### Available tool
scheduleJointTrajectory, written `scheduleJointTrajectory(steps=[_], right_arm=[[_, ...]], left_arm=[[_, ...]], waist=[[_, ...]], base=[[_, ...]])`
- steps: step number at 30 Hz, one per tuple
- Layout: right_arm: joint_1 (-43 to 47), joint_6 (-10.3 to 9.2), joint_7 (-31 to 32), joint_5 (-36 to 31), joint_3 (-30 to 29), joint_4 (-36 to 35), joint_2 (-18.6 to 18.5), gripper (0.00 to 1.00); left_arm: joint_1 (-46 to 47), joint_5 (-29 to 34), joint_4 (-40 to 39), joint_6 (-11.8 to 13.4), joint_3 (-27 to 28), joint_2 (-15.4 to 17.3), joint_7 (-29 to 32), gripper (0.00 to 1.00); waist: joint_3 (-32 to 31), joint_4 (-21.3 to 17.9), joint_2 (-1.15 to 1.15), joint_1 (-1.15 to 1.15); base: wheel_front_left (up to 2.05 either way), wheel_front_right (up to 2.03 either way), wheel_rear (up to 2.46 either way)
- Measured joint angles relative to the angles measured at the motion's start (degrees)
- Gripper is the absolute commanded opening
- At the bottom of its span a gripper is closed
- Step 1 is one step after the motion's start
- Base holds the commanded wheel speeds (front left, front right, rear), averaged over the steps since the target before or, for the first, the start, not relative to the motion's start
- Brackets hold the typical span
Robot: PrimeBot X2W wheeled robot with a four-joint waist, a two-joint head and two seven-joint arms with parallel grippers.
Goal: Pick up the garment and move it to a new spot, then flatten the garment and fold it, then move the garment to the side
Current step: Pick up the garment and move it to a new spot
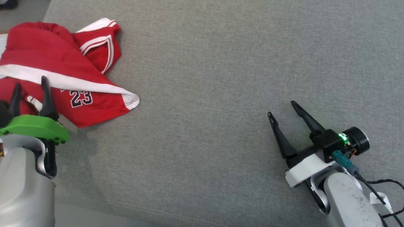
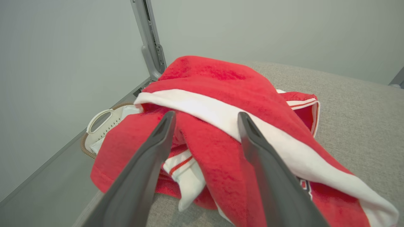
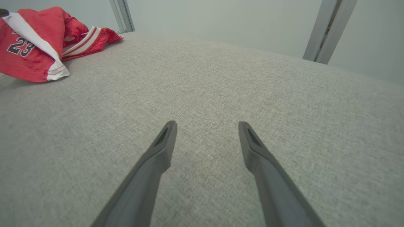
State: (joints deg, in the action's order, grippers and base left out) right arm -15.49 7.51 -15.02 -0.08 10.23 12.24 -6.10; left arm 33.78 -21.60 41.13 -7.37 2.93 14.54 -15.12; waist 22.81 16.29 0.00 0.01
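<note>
Hovering with left gripper (image 1: 30,82) spread wide and empty over the crumpled jersey (image 1: 63,69) at ten o'clock on the surface (image 1: 221,63), with right gripper (image 1: 281,108) equally wide, empty, at four o'clock.

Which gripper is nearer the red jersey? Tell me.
Left. The left gripper hangs open over the near edge of the jersey; the right gripper is open above the grey surface, far to its right.
</note>
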Motion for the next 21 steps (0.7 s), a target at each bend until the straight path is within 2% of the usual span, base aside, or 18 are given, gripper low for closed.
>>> scheduleJointTrajectory(steps=[7,9,13,21], right_arm=[[-0.4,0.00,0.0,-0.1,-0.3,-0.2,-0.2,1.00],[-0.4,0.00,-0.1,-0.1,-0.3,-0.2,-0.2,1.00],[-0.4,0.00,-0.1,-0.1,-0.5,0.5,-0.2,1.00],[0.8,0.00,-0.1,0.6,-1.5,0.9,1.1,1.00]], left_arm=[[5.4,-5.9,11.8,0.0,-2.9,2.8,0.0,1.00],[6.6,-6.5,13.1,0.0,-3.7,3.0,0.0,0.00],[7.4,-5.2,10.0,0.0,-2.9,4.6,0.0,0.00],[5.1,-0.2,-7.0,0.0,-2.0,4.6,0.0,0.00]], waist=[[2.1,-2.8,0.00,0.00],[2.4,-3.3,0.00,0.00],[1.7,-3.7,0.00,0.00],[-2.3,-3.9,0.00,-0.01]], base=[[0.00,0.00,0.00],[0.00,0.00,0.00],[0.00,0.00,0.00],[0.00,0.00,0.00]])
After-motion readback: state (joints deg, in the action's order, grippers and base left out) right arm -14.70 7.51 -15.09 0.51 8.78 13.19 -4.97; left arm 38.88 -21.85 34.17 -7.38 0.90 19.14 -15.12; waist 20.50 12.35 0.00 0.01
